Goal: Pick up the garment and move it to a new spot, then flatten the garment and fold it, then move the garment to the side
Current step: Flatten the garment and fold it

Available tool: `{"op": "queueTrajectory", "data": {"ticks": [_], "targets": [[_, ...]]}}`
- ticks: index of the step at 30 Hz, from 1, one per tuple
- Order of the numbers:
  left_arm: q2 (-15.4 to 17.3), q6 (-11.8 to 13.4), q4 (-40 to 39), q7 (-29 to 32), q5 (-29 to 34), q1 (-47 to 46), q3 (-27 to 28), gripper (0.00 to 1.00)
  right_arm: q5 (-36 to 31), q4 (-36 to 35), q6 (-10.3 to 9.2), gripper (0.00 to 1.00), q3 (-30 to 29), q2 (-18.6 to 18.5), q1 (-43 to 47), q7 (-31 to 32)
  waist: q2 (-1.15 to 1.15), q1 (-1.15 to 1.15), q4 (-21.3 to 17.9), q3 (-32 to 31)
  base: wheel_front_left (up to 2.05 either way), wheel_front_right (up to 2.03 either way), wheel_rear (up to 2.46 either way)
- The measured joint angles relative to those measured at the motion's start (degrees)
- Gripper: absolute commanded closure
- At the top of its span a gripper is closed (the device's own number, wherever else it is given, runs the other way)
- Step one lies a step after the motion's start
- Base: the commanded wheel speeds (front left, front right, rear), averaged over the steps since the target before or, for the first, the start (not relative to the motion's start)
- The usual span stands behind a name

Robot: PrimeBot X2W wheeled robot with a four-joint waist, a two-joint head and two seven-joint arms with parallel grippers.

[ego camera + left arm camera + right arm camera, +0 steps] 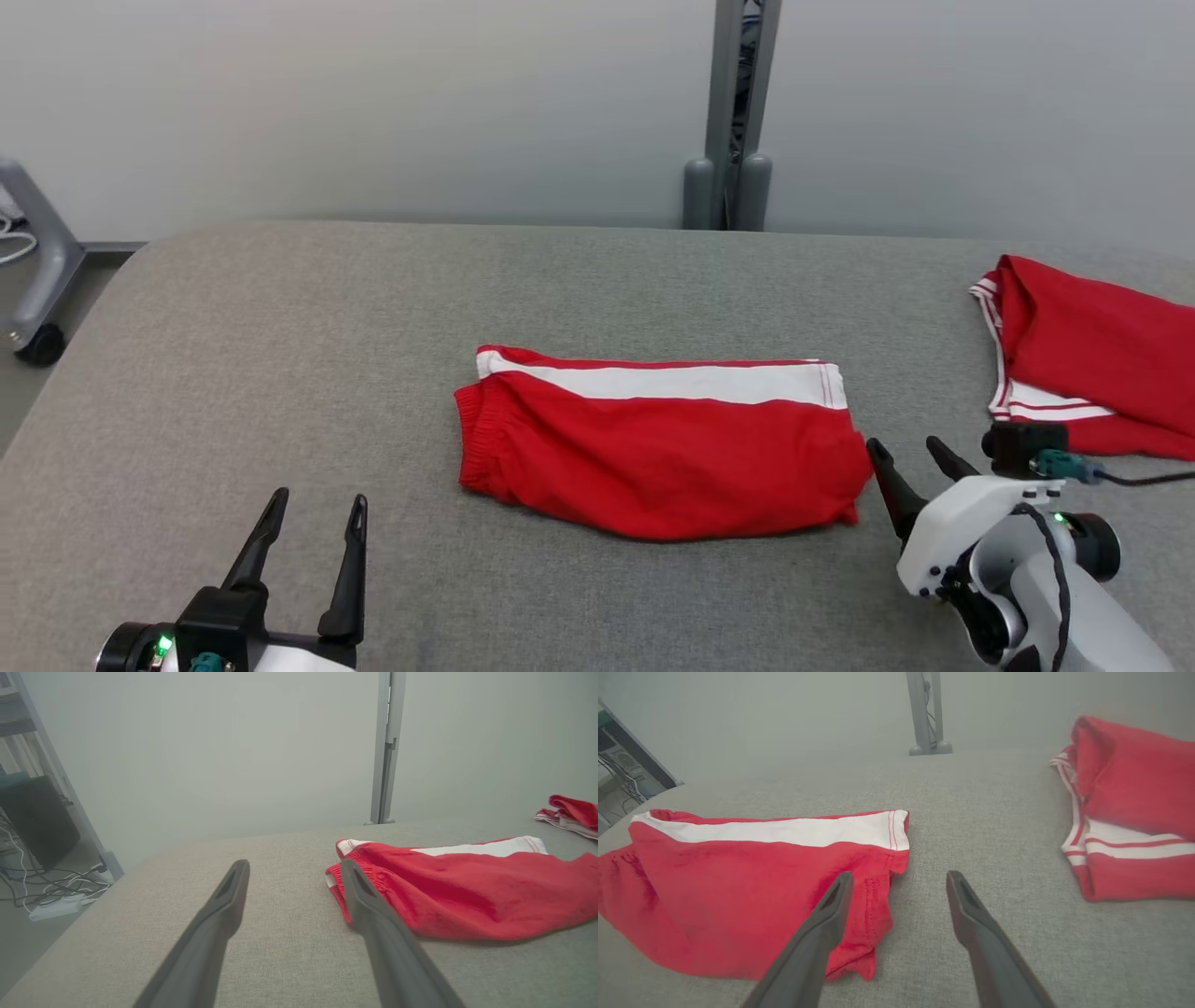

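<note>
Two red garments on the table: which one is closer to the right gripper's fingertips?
The centre garment with the broad white band: the right gripper sits at its right end. The other garment, thin-striped, lies apart, farther right.

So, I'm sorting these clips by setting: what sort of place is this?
Likely a lab or test room, not a home: a grey fabric-topped table against a bare wall with a metal post, and loose cables on the floor beside it.

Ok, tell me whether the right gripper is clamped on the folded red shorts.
No: the right gripper stands open at the edge of the red shorts, jaws wide apart with the grey table showing between them.
</note>
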Motion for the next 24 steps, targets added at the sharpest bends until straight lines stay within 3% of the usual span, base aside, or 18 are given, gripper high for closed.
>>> {"op": "queueTrajectory", "data": {"ticks": [13,18,24], "targets": [[-1.3,-1.13,3.98,-1.08,-0.01,-5.97,-3.92,0.0,5.31,21.43,0.0,0.0,0.65,0.1,-14.33,3.91,0.0,0.0,8.2,4.98,0.0,0.0,0.0],[-1.43,-1.19,5.78,-1.55,-0.42,-6.94,-4.12,0.0,7.26,24.42,0.0,0.0,0.41,0.02,-17.01,10.85,0.0,0.0,10.48,6.59,0.0,0.0,0.0],[-1.34,-1.21,6.67,-1.72,-0.8,-7.7,-3.72,0.0,8.55,25.16,0.0,0.0,0.26,-0.29,-18.57,14.06,0.0,0.0,10.85,7.09,0.0,0.0,0.0]]}}
